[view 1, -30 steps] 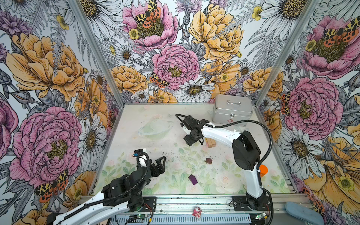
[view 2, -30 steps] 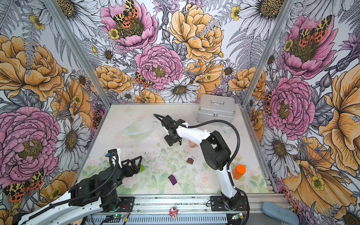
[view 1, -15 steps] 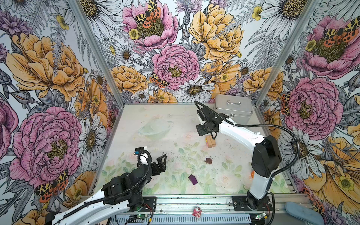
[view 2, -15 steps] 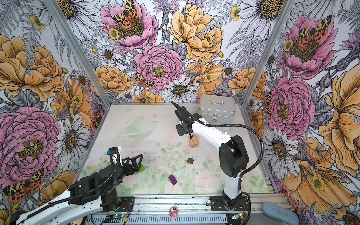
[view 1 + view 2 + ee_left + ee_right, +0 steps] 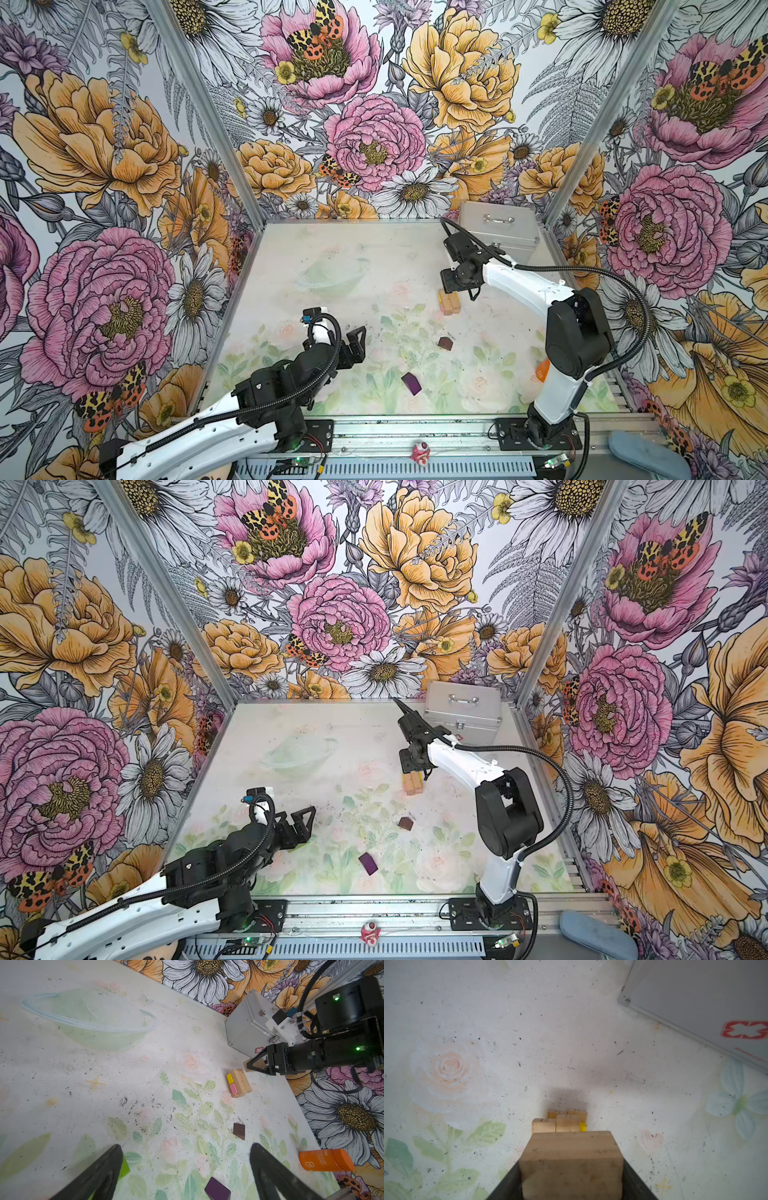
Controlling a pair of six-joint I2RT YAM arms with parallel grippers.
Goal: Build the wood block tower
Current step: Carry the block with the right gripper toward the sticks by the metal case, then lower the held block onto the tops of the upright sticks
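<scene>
At the near edge a metal rail (image 5: 415, 432) is carrying both arm bases. Beyond it the table (image 5: 374, 249) is showing a pale, faded print of leaves and roses, flecked with dark scuffs. The left gripper (image 5: 186, 1145) is hovering high over the front of the table, jaws spread wide with nothing between them. A lime-green brick (image 5: 124, 1167) is peeking out beside one finger. A purple brick (image 5: 411, 383) and, farther in, a dark-brown brick (image 5: 445, 342) are lying loose and apart, while an orange bottle (image 5: 326, 1160) is sitting by the right wall. Farther back on the right the wood block tower (image 5: 450, 302) is standing as a low stack of tan bricks with yellow and pink ends showing. The right gripper (image 5: 252, 1065) is hanging near the tower, clear of the stack, clamping a tan brick (image 5: 571, 1165). A clear bowl (image 5: 332, 276) is sitting to the left of the tower, and a silver case (image 5: 498, 232) is filling the far right corner. Flowered wallpaper (image 5: 374, 137) is covering all three walls.
</scene>
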